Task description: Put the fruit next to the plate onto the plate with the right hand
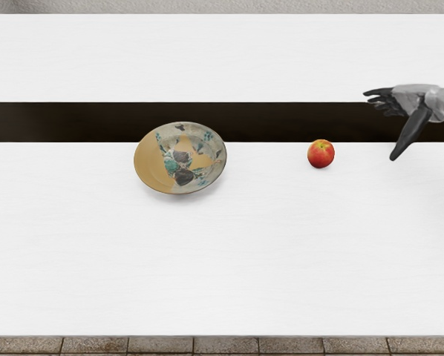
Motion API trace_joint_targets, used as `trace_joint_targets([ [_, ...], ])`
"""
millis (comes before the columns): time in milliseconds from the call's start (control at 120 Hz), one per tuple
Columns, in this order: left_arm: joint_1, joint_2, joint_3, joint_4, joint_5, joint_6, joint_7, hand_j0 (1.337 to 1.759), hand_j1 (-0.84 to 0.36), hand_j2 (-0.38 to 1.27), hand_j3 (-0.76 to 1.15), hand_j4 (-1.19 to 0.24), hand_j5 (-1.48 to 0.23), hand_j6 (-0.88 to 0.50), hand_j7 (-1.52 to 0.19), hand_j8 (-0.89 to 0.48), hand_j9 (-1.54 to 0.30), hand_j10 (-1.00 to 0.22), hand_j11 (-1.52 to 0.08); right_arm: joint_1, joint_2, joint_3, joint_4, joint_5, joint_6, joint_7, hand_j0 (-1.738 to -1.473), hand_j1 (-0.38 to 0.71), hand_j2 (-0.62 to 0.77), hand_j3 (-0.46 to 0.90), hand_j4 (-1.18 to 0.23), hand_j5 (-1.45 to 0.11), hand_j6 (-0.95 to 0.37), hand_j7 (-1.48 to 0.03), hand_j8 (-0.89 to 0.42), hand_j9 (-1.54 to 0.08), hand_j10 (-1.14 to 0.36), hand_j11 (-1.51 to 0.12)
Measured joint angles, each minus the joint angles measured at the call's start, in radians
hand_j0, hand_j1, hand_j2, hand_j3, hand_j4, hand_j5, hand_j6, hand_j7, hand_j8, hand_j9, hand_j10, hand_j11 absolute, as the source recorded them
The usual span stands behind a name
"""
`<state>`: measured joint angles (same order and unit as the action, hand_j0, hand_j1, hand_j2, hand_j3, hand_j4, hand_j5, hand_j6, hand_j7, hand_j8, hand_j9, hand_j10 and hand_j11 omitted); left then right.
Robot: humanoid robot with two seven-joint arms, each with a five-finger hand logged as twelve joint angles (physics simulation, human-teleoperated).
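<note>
Your smooth white tabletop [222, 259], edged below by grey paving [222, 345], is crossed by a dark horizontal gap [59, 122]. Left of centre sits the round ochre-and-grey painted ceramic plate [149, 159]. The red-orange round fruit [321, 153] rests on the table well to its right. At the right edge your dark grey right hand [404, 107] hovers, fingers spread, holding nothing.

Simulated tabletop setting, plain white table [222, 259], brown tiled floor [222, 345] along bottom edge
</note>
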<state>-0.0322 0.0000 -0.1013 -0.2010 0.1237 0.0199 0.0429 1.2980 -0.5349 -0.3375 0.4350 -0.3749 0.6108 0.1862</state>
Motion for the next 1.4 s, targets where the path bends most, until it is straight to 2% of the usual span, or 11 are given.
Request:
trace_joint_targets([
  [225, 0.0, 0.0, 0.0, 0.0, 0.0, 0.0, 0.0, 1.658, 0.35, 0.0, 0.0, 0.0, 0.0, 0.0, 0.0, 0.0, 0.0, 0.0, 0.0, 0.04, -0.01, 0.0, 0.01, -0.005, 0.0, -0.013, -1.658, -0.33, 0.0, 0.0, -0.02, -0.03, -0.02, -0.03, -0.02, -0.03, -0.02, -0.03],
  [392, 0.0, 0.0, 0.0, 0.0, 0.0, 0.0, 0.0, 1.658, 0.35, 0.0, 0.0, 0.0, 0.0, 0.0, 0.0, 0.0, 0.0, 0.0, 0.0, 0.084, -0.006, 0.082, 0.036, -0.009, 0.0, -0.174, -1.658, -0.32, 0.0, 0.0, -0.02, -0.03, -0.02, -0.03, -0.02, -0.03, -0.02, -0.03],
  [458, 0.0, 0.0, 0.0, 0.0, 0.0, 0.0, 0.0, 1.658, 0.35, 0.0, 0.0, 0.0, 0.0, 0.0, 0.0, 0.0, 0.0, 0.0, 0.0, 0.098, -0.025, 0.133, 0.114, -0.008, 0.0, -0.223, -1.658, -0.32, 0.0, 0.0, -0.02, -0.03, -0.02, -0.03, -0.02, -0.03, -0.02, -0.03],
  [525, 0.0, 0.0, 0.0, 0.0, 0.0, 0.0, 0.0, 1.658, 0.35, 0.0, 0.0, 0.0, 0.0, 0.0, 0.0, 0.0, 0.0, 0.0, 0.0, 0.105, -0.08, 0.166, 0.239, -0.009, 0.0, -0.261, -1.658, -0.32, 0.0, 0.0, -0.03, -0.03, -0.03, -0.03, -0.02, -0.03, -0.02, -0.03],
  [583, 0.0, 0.0, 0.0, 0.0, 0.0, 0.0, 0.0, 1.658, 0.35, 0.0, 0.0, 0.0, 0.0, 0.0, 0.0, 0.0, 0.0, 0.0, 0.0, 0.108, -0.142, 0.187, 0.399, -0.011, 0.0, -0.334, -1.658, -0.32, 0.0, 0.0, -0.03, -0.03, -0.03, -0.03, -0.03, -0.03, -0.02, -0.03],
  [642, 0.0, 0.0, 0.0, 0.0, 0.0, 0.0, 0.0, 1.658, 0.35, 0.0, 0.0, 0.0, 0.0, 0.0, 0.0, 0.0, 0.0, 0.0, 0.0, 0.109, -0.173, 0.202, 0.505, -0.024, 0.0, -0.402, -1.658, -0.32, 0.0, 0.0, -0.03, -0.03, -0.03, -0.03, -0.03, -0.03, -0.02, -0.03],
  [792, 0.0, 0.0, 0.0, 0.0, 0.0, 0.0, 0.0, 1.658, 0.35, 0.0, 0.0, 0.0, 0.0, 0.0, 0.0, 0.0, 0.0, 0.0, 0.0, 0.132, -0.19, 0.229, 0.663, -0.111, -0.118, -0.506, -1.658, -0.32, 0.0, 0.0, -0.03, -0.03, -0.03, -0.03, -0.03, -0.03, -0.02, -0.03],
  [925, 0.0, 0.0, 0.0, 0.0, 0.0, 0.0, 0.0, 1.658, 0.35, 0.0, 0.0, 0.0, 0.0, 0.0, 0.0, 0.0, 0.0, 0.0, 0.0, 0.15, -0.145, 0.235, 0.702, -0.162, -0.214, -0.56, -1.658, -0.32, 0.0, 0.0, -0.03, -0.03, -0.03, -0.03, -0.03, -0.03, -0.02, -0.03],
  [1042, 0.0, 0.0, 0.0, 0.0, 0.0, 0.0, 0.0, 1.658, 0.35, 0.0, 0.0, 0.0, 0.0, 0.0, 0.0, 0.0, 0.0, 0.0, 0.0, 0.16, -0.085, 0.236, 0.711, -0.254, -0.298, -0.654, -1.658, -0.32, 0.0, 0.0, -0.03, -0.03, -0.03, -0.03, -0.03, -0.03, -0.02, -0.03],
  [1217, 0.0, 0.0, 0.0, 0.0, 0.0, 0.0, 0.0, 1.658, 0.35, 0.0, 0.0, 0.0, 0.0, 0.0, 0.0, 0.0, 0.0, 0.0, 0.0, 0.17, -0.033, 0.237, 0.711, -0.311, -0.363, -0.737, -1.658, -0.32, 0.0, 0.0, -0.03, -0.03, -0.03, -0.03, -0.03, -0.03, -0.02, -0.03],
  [1400, 0.0, 0.0, 0.0, 0.0, 0.0, 0.0, 0.0, 1.658, 0.35, 0.0, 0.0, 0.0, 0.0, 0.0, 0.0, 0.0, 0.0, 0.0, 0.0, 0.166, 0.036, 0.231, 0.709, -0.38, -0.439, -0.775, -1.658, -0.32, 0.0, 0.0, -0.03, -0.03, -0.03, -0.03, -0.03, -0.03, -0.02, -0.03],
])
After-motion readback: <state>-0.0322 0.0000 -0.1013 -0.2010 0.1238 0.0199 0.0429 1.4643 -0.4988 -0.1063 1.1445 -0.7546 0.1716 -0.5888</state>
